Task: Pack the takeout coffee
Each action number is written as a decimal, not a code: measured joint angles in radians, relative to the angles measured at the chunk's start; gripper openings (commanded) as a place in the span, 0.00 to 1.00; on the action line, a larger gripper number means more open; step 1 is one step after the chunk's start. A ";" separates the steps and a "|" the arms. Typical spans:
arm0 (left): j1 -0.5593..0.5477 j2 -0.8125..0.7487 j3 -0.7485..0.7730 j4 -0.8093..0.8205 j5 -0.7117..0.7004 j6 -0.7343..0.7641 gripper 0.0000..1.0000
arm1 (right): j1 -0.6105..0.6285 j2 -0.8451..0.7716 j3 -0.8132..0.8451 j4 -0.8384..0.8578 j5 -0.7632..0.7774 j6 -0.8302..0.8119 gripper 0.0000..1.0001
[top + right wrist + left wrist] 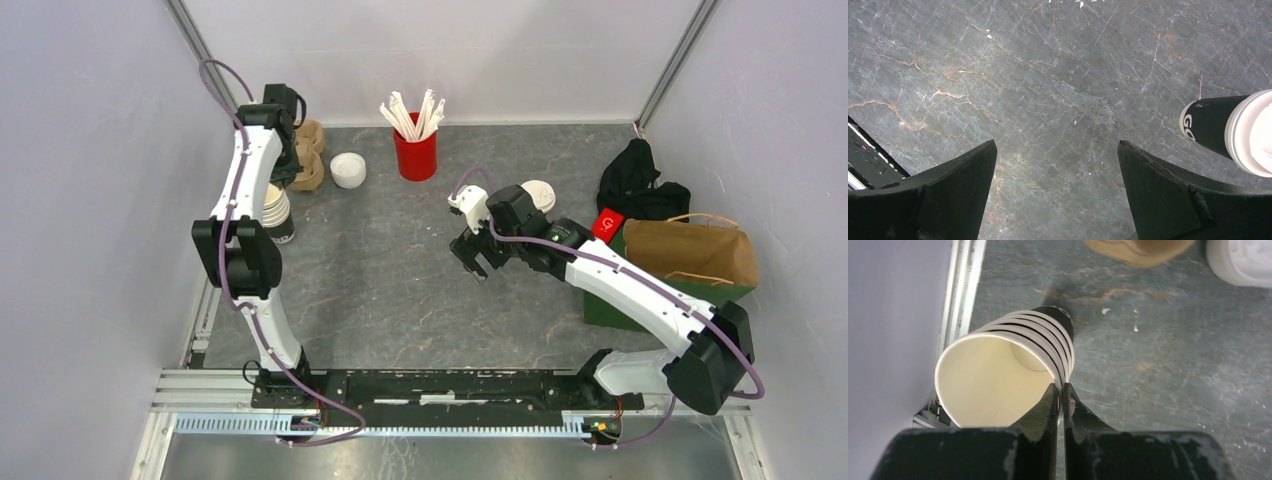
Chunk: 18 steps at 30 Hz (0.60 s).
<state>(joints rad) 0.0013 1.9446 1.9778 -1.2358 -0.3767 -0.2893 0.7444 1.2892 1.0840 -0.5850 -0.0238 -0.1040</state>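
One takeout coffee cup [1209, 125] shows: a small black paper cup with white lettering on its side and a round white sip lid [1254, 134]. It stands on the grey marbled table [1048, 75], to the right of the red holder [415, 155] and nearer the arm bases, partly hidden behind the right wrist in the top view. The right arm reaches from its base in toward the middle of the table, its wrist bent down. The right gripper [1056, 145] hangs over bare table on the near side of the red holder, with its jaws spread wide and nothing between them; the cup sits just outside its right finger. The left arm stretches up along the table edge well left of the red holder, with the wrist tipped downward. The left gripper [1062, 392] is pinched nearly closed on the rim of the top cup of the stack of lidless cups [998, 380], one finger inside the cream interior and one outside.
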 measured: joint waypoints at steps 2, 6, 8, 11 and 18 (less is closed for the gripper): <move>-0.023 -0.006 -0.010 0.010 -0.011 0.005 0.02 | 0.000 0.000 0.000 0.001 0.001 -0.001 0.98; -0.071 -0.010 -0.021 0.012 0.003 0.008 0.24 | 0.000 0.000 0.000 0.000 0.002 -0.003 0.98; -0.082 -0.010 -0.021 0.011 0.008 0.011 0.34 | 0.000 0.000 0.000 0.000 0.002 -0.003 0.98; -0.079 -0.013 -0.017 0.008 0.010 0.015 0.37 | 0.000 0.000 0.000 0.000 0.001 -0.003 0.98; -0.070 -0.013 0.002 0.002 0.011 0.015 0.14 | 0.000 0.000 0.000 0.001 0.000 -0.003 0.98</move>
<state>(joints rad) -0.0685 1.9320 1.9800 -1.2339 -0.3660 -0.2741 0.7448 1.2892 1.0840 -0.5842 -0.0235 -0.1070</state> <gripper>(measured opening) 0.254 0.979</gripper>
